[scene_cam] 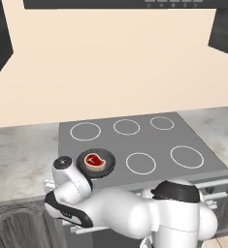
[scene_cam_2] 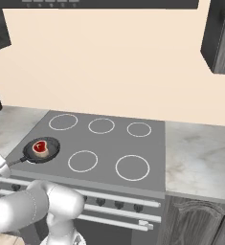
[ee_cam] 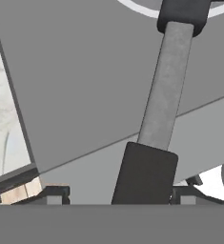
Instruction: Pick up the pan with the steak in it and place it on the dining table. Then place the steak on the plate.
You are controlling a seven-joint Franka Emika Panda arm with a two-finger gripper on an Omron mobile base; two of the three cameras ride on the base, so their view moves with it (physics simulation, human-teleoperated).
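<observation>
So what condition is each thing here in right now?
pan: flat on the stove's front-left burner, handle between the gripper's fingers
steak: raw, lying inside the pan
gripper: jaws on either side of the handle, grip unclear
stove: other burners bare

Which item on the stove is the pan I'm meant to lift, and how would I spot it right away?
Find the grey stovetop with six white burner rings between the marbled counters. On its front-left ring sits the pan, small, round and black, its long handle pointing off the front edge. It is the only cookware there, with a red steak inside.
</observation>
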